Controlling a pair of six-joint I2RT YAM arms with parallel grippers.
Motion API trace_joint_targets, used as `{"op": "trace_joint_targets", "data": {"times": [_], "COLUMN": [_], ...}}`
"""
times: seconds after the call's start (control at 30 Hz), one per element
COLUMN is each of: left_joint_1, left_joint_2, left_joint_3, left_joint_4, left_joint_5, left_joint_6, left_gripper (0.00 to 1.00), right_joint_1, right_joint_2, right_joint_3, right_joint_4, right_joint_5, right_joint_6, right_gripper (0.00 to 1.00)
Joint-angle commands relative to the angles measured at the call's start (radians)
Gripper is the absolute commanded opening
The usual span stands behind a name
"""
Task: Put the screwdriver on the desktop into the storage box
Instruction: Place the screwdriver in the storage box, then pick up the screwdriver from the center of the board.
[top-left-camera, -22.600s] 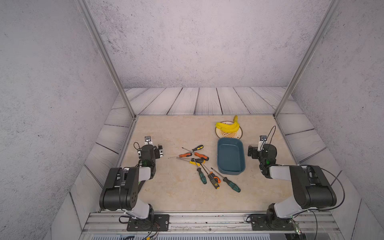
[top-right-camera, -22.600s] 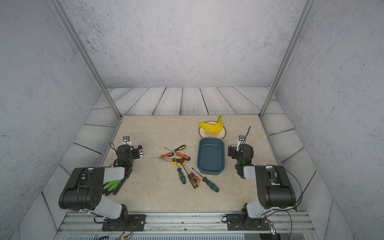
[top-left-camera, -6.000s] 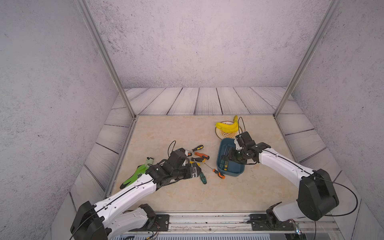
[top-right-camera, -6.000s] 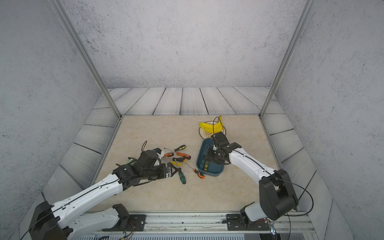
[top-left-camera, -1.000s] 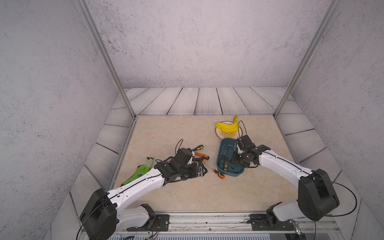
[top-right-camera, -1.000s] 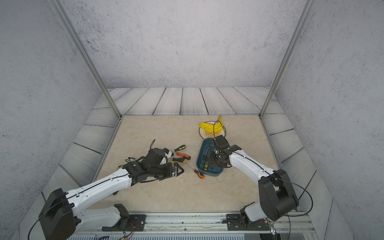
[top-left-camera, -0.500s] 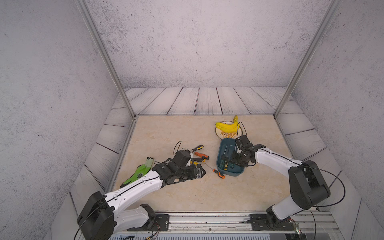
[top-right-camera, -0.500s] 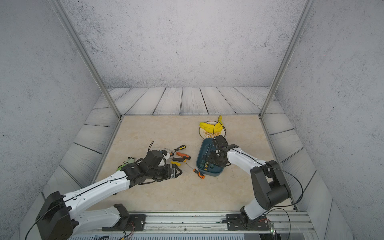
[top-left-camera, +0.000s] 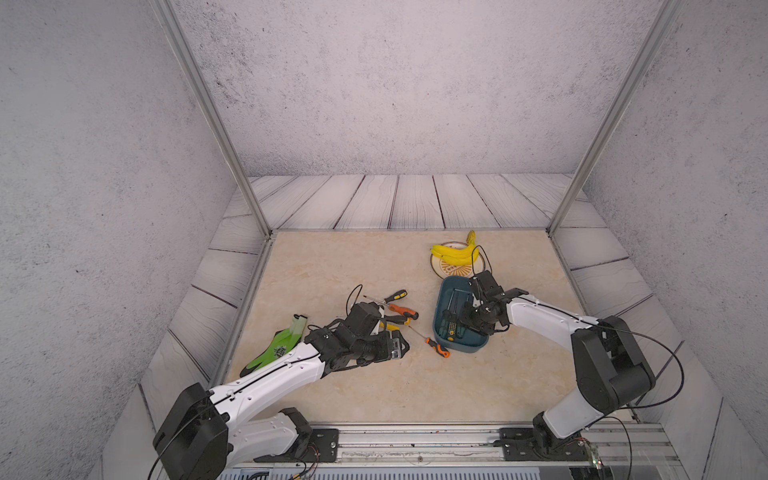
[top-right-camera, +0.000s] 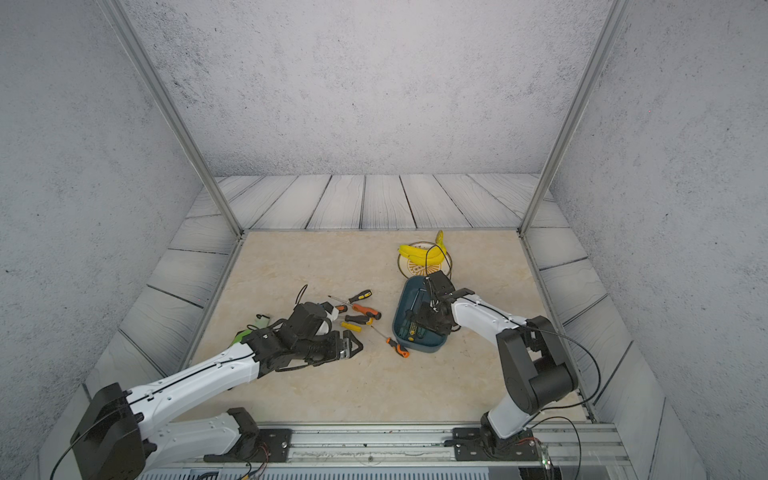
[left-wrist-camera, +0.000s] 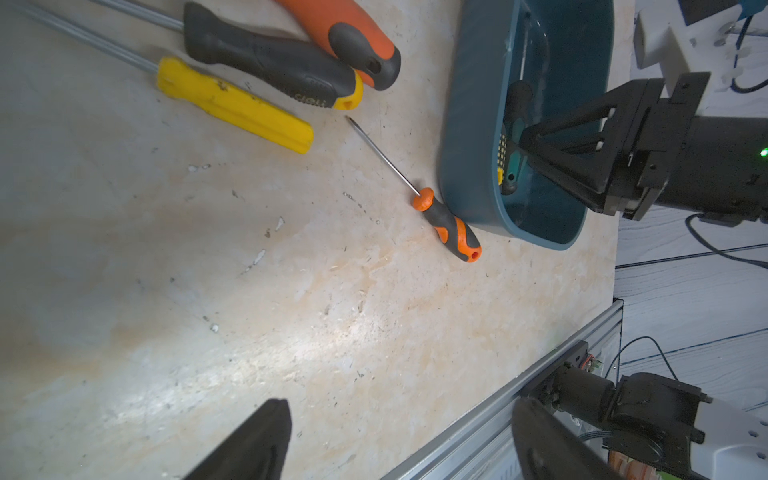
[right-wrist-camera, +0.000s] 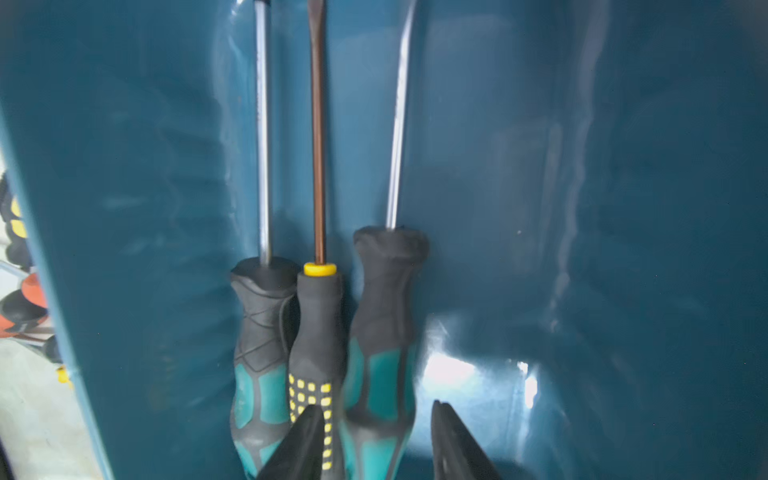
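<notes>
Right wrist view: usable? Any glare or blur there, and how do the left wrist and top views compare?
Right wrist view: white glare patches on the storage box floor, right gripper fingers blurred. Left wrist view: sheen on the desktop, left gripper fingers blurred, small orange screwdriver sharp. Both top views: even light, faint shadows.

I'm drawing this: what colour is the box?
Dark teal-blue storage box, clearest in the left wrist view.

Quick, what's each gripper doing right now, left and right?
Left gripper: open, empty.
Right gripper: open, straddling a teal-handled screwdriver in the storage box.
</notes>
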Motion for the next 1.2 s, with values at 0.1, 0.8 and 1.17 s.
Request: {"op": "trace_joint_targets", "data": {"times": [0.1,0.8,1.17], "left_joint_1": [-0.004,0.029,0.058], "left_joint_2": [-0.022,-0.111,-0.143], "left_joint_3": [-0.012,-0.016,-0.025], "left_joint_4": [-0.005,-0.096,-0.146], "left_joint_5": [-0.018,-0.114,-0.134], "left_joint_6": [-0.002,-0.005,-0.008], "left_gripper": [0.89,0.9,0.9], "right_joint_1": [-0.003,0.067,0.224], "right_joint_2": [-0.028,-0.224,-0.314], "right_joint_3": [0.019,0.024,0.013], "right_joint_4": [-0.016,-0.217,-0.291], "right_joint_5": [-0.007,-0.028,0.011], "right_joint_6": [0.001,-0.224,-0.267], "right_gripper": [0.47,0.46,0.45]}}
